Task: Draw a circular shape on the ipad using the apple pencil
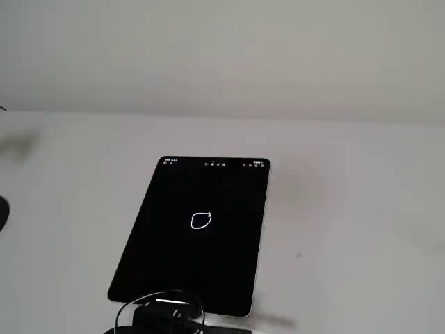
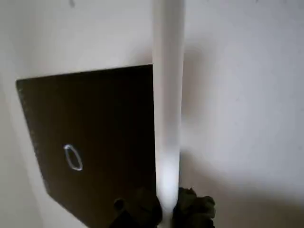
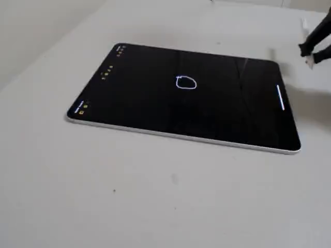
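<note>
The ipad (image 1: 167,264) lies flat on the white table, its black screen up and a row of tiny icons along its far short side. A small white circular shape (image 1: 201,220) shows near the screen's middle, also in the other fixed view as the circular shape (image 3: 185,82) and in the wrist view as the circular shape (image 2: 73,157). The white apple pencil (image 2: 167,114) runs straight up the wrist view, beside the ipad (image 2: 104,123). Dark jaws of my gripper (image 2: 164,211) are shut on its lower end. The gripper (image 1: 167,316) sits off the tablet's near short side.
Black cables loop around the gripper at the bottom edge of a fixed view. In the other fixed view the gripper (image 3: 313,49) is at the right edge, past the ipad (image 3: 155,108). White table (image 3: 155,196) surrounds the tablet on all sides.
</note>
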